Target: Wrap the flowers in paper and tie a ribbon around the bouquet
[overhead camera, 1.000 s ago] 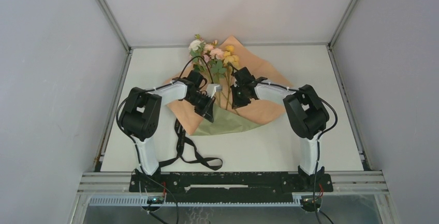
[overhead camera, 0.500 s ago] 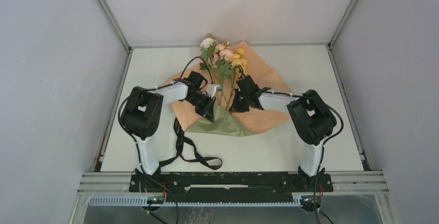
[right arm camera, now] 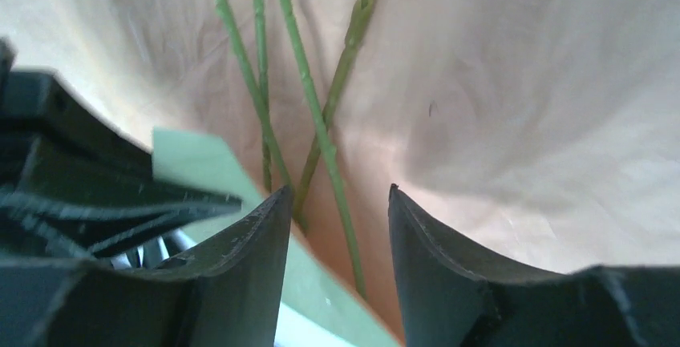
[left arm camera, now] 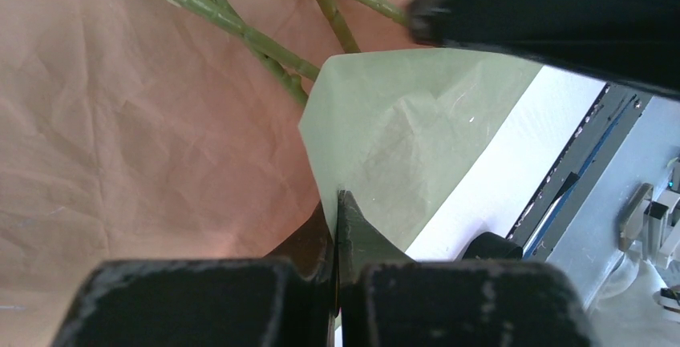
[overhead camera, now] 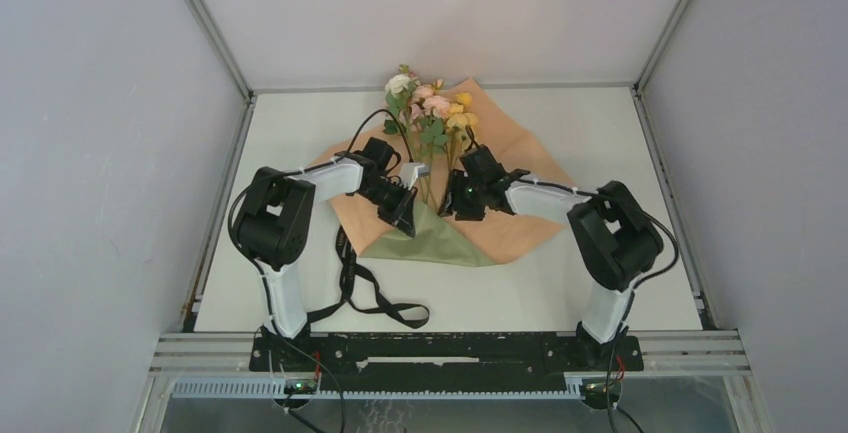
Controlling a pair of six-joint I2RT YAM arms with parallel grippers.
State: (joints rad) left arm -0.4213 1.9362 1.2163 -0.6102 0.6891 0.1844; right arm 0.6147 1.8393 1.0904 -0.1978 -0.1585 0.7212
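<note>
Fixed above and behind the arm bases (overhead camera: 288, 325), the top camera looks down across the whole surface (overhead camera: 620, 153), with the paper (overhead camera: 430, 243) at its centre. The left wrist camera, close over the paper, peers past the left end effector (left arm camera: 337, 203); the right wrist camera does likewise past the right end effector (right arm camera: 341, 203). All three share the paper's green corner and the stems of the flowers (overhead camera: 430, 118).

Matt, lightly creased paper (left arm camera: 120, 139)
</note>
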